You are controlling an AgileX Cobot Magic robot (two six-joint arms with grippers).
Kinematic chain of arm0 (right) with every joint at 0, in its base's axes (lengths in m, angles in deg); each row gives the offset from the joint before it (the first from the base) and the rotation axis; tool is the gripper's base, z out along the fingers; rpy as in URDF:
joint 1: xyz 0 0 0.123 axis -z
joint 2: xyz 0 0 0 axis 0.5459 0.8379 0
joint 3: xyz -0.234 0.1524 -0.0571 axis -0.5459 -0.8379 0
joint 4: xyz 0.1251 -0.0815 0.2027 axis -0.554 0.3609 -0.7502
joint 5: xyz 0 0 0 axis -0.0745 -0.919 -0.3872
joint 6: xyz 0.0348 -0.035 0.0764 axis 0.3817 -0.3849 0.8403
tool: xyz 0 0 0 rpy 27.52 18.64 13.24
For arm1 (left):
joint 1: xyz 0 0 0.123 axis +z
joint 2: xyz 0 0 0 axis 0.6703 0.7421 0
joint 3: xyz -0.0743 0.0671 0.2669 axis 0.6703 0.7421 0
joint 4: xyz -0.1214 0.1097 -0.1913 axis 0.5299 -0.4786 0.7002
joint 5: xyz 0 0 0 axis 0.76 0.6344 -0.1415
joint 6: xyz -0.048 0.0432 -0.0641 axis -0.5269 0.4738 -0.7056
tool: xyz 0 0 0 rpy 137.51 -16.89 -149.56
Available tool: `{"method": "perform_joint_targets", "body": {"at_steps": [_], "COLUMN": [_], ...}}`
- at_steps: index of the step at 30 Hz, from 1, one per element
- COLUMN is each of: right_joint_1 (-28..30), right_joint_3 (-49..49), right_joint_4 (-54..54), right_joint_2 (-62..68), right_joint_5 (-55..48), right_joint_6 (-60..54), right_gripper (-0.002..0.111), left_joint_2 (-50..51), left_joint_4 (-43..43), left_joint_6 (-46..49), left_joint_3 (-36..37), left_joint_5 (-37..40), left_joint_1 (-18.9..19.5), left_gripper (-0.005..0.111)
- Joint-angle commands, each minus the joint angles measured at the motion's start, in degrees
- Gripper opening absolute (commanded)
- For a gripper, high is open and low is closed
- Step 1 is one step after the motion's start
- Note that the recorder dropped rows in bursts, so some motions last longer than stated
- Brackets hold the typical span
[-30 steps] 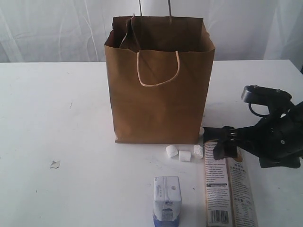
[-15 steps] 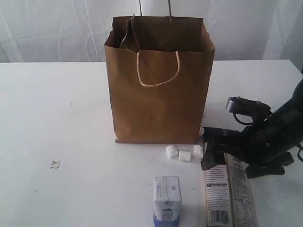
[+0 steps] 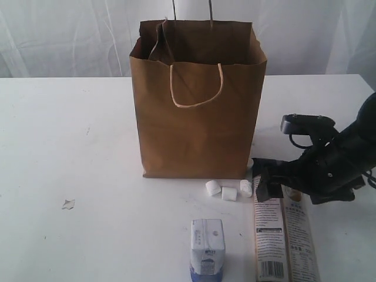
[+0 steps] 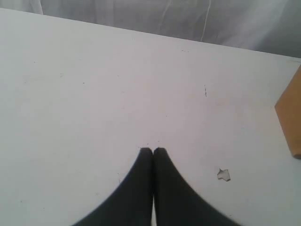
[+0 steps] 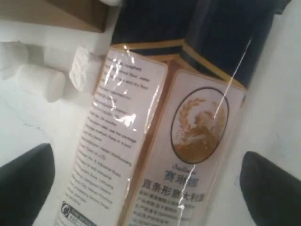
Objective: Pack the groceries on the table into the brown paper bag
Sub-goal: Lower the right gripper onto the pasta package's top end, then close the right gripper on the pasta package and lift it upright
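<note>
The brown paper bag stands upright and open on the table. In front of it lie three small white marshmallows, a small white-blue carton and a long dark-topped packet lying flat. My right gripper hangs low over the packet's dark top end. In the right wrist view it is open, one finger on each side of the packet, neither touching it. The marshmallows lie just beside it. My left gripper is shut and empty above bare table.
A small torn scrap lies on the left of the table, also near the left gripper as the scrap. A lower corner of the bag shows in the left wrist view. White curtains hang behind the table.
My right arm has moved left and lowered, bringing its gripper over the packet's top end. Its jaws have spread slightly wider. The left gripper and the groceries have not moved.
</note>
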Motion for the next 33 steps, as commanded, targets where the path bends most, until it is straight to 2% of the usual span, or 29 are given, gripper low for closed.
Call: {"method": "perform_joint_targets", "body": {"at_steps": [1,9,11,13,16,21,28,33], "right_joint_1": [-1.3,-3.3,-3.3,-3.3,-3.3,-3.3,-2.9,0.4], "right_joint_3": [1.3,1.4,1.4,1.4,1.4,1.4,1.4,1.4], "right_joint_4": [2.0,2.5,3.7,5.9,10.0,13.7,18.0,23.4], "right_joint_2": [3.5,5.4,5.4,5.4,5.4,5.1,3.0,-1.7], "right_joint_5": [-2.6,-2.0,-2.0,-2.3,-3.3,-5.2,-6.2,-8.6], "right_joint_6": [2.5,5.5,7.4,10.3,15.5,15.8,16.3,16.1], "right_gripper": [0.105,0.105,0.103,0.096,0.074,0.002,0.000,0.000], "left_joint_2": [-0.3,-0.3,-0.3,-0.3,-0.3,-0.3,-0.3,-0.3], "left_joint_4": [0.1,0.3,0.5,0.5,0.5,0.5,0.7,0.7], "left_joint_6": [-0.8,-0.8,-0.8,-0.8,-0.8,-0.8,-0.8,-0.8], "left_joint_3": [0.2,0.2,0.2,0.2,0.2,0.2,0.2,0.2], "left_joint_5": [-0.3,-0.3,-0.3,-0.3,-0.3,-0.3,-0.3,0.0], "left_joint_1": [0.0,0.0,0.0,0.0,0.0,0.0,0.0,0.0], "left_gripper": [0.000,0.000,0.000,0.000,0.000,0.000,0.000,0.000]}}
